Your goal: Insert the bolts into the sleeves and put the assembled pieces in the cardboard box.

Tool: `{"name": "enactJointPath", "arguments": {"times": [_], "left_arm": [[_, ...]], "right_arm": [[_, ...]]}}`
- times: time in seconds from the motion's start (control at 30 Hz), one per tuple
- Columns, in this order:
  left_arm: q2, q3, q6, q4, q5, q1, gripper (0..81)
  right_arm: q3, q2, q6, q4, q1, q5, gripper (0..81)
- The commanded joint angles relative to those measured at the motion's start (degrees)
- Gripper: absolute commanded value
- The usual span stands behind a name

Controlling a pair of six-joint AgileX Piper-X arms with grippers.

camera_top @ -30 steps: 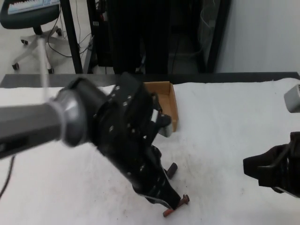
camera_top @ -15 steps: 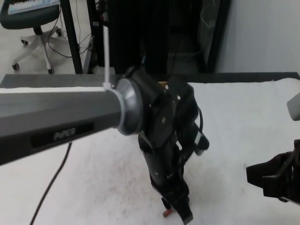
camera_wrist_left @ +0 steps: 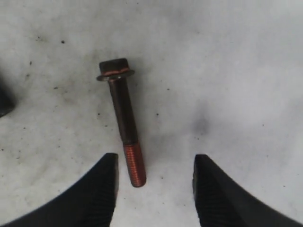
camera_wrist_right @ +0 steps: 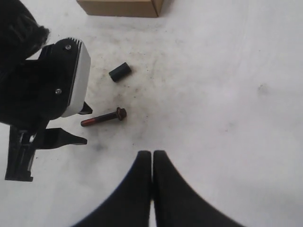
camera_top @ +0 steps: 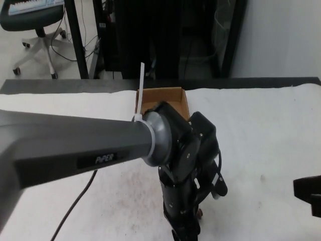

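Note:
A dark bolt with a flanged hex head and a coppery threaded end lies flat on the white cloth. My left gripper hovers open over it, and the threaded tip sits just inside the gap, close to one finger. The right wrist view shows the same bolt beside the left gripper, with a short black sleeve lying loose a little beyond it. My right gripper is shut and empty, well clear of both parts. The cardboard box stands behind the left arm.
The left arm's thick grey link crosses the high view from the left and hides much of the cloth. The right gripper sits at the right edge. The bench's dark far edge runs behind the box.
The left arm has swung right and toward the bench's near side, bringing its gripper down over the bolt. The right gripper has pulled back toward the right edge.

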State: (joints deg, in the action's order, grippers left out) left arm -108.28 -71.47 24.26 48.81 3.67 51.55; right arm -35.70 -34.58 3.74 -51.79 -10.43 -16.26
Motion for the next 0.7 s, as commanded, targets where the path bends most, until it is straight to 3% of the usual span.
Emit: {"name": "enactJointPath", "arguments": {"times": [0.0, 0.67], "left_arm": [[-0.56, -0.53, -0.46, -0.7, -0.63, 0.29, 46.1], [-3.93, -0.53, -0.7, -6.55, -2.74, 0.4, 46.0]], "right_arm": [[-0.05, 0.62, -0.72, -0.07, 0.36, -0.41, 0.8], [-0.05, 0.63, -0.72, -0.46, 0.36, -0.41, 0.8]]}}
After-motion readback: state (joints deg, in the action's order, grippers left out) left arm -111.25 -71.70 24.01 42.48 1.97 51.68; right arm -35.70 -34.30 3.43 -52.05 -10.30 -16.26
